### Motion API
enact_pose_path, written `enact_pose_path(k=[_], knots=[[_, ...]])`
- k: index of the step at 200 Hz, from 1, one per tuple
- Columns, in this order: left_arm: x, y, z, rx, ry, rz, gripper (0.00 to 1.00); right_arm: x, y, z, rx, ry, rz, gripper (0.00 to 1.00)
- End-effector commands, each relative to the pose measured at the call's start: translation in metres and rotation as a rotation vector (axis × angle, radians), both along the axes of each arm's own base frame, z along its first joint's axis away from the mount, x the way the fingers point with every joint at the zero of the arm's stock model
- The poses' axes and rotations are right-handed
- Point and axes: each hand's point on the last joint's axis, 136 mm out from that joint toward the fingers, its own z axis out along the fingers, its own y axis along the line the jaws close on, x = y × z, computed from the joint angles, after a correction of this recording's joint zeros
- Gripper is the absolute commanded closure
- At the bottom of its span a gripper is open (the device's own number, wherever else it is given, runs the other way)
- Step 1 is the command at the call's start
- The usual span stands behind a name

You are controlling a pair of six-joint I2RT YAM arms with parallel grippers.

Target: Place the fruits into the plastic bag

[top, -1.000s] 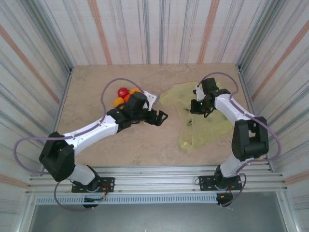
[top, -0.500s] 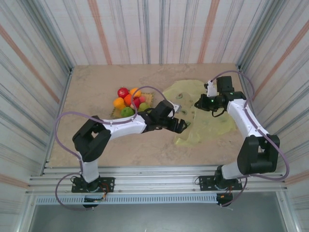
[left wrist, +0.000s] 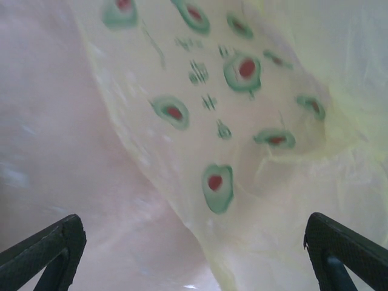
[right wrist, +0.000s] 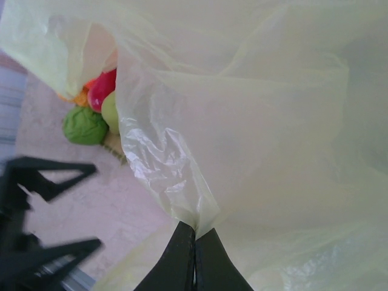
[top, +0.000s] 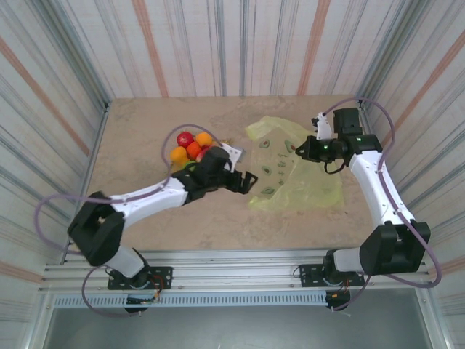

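Pinching a raised fold of the plastic bag [top: 290,185] near its middle with the right hand [right wrist: 195,235], tips pressed together. Hovering just off the bag's left edge with the left hand [top: 251,183], spread wide, empty and facing the bag, with the fruits [top: 190,149] heaped on the worktop [top: 145,123] further left of the bag, behind that hand and far nearer to it. Small, round, red, orange and green beside thin, crinkly, translucent yellow-green film.

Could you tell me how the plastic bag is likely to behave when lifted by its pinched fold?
Probably floppy: the bag drapes in soft folds from the shut right gripper. It looks thin and see-through, so it is likely very light. Since it lies wrinkled, a push would probably bunch it rather than slide it whole.
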Motion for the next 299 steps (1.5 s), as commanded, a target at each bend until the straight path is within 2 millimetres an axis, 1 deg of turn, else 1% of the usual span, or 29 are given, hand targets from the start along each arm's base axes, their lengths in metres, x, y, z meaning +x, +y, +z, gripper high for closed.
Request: enact_pose_path(k=[1,10,30,52,78,120,139,144,156,175,191,200,211,224,233,243,258,271,299], knots=[[0.015,0.018,0.027,0.075,-0.179,-0.017,0.02,-0.011,0.006,0.005,-0.081,-0.003,0.069,1.0],[0.021,0.023,0.032,0.124,-0.222,-0.012,0.01,-0.013,0.009,0.005,-0.109,0.001,0.087,1.0],[0.031,0.023,0.043,0.201,-0.313,-0.034,0.01,-0.016,0.014,0.007,-0.132,0.004,0.121,1.0],[0.047,0.022,0.047,0.311,-0.413,-0.054,0.01,-0.019,0.021,0.009,-0.141,-0.001,0.153,1.0],[0.063,0.019,0.054,0.415,-0.523,-0.064,0.01,-0.024,0.024,0.004,-0.176,0.02,0.187,1.0],[0.08,0.006,0.069,0.436,-0.61,-0.062,0.01,-0.029,0.03,0.002,-0.192,0.022,0.23,1.0],[0.083,-0.005,0.067,0.43,-0.622,-0.106,0.03,-0.031,0.031,0.002,-0.196,0.016,0.25,1.0],[0.083,-0.008,0.067,0.431,-0.626,-0.12,0.06,-0.031,0.031,0.001,-0.2,0.019,0.252,1.0],[0.083,-0.015,0.063,0.437,-0.626,-0.166,0.18,-0.03,0.03,0.0,-0.209,0.017,0.255,1.0],[0.082,-0.023,0.061,0.431,-0.616,-0.219,0.41,-0.029,0.027,-0.005,-0.238,0.024,0.249,1.0],[0.074,-0.027,0.063,0.397,-0.55,-0.245,0.61,-0.024,0.018,-0.009,-0.293,0.017,0.215,1.0],[0.066,-0.028,0.067,0.353,-0.49,-0.264,0.69,-0.021,0.013,-0.011,-0.33,0.007,0.189,1.0],[0.052,-0.034,0.075,0.277,-0.412,-0.29,0.81,-0.018,0.008,-0.012,-0.358,-0.011,0.166,1.0],[0.034,-0.041,0.085,0.175,-0.312,-0.323,0.9,-0.014,0.005,-0.012,-0.376,-0.041,0.142,0.94],[0.022,-0.046,0.092,0.097,-0.247,-0.339,0.99,-0.012,0.005,-0.011,-0.383,-0.065,0.134,0.9],[0.014,-0.051,0.098,0.026,-0.178,-0.331,1.0,-0.01,0.007,-0.009,-0.388,-0.098,0.132,0.86],[0.006,-0.055,0.103,-0.048,-0.092,-0.305,1.0,-0.011,0.014,-0.01,-0.394,-0.151,0.149,0.78],[0.004,-0.056,0.105,-0.09,-0.03,-0.275,1.0,-0.011,0.019,-0.011,-0.4,-0.196,0.16,0.72],[0.002,-0.057,0.108,-0.112,0.018,-0.257,1.0,-0.011,0.026,-0.012,-0.417,-0.288,0.164,0.6]])
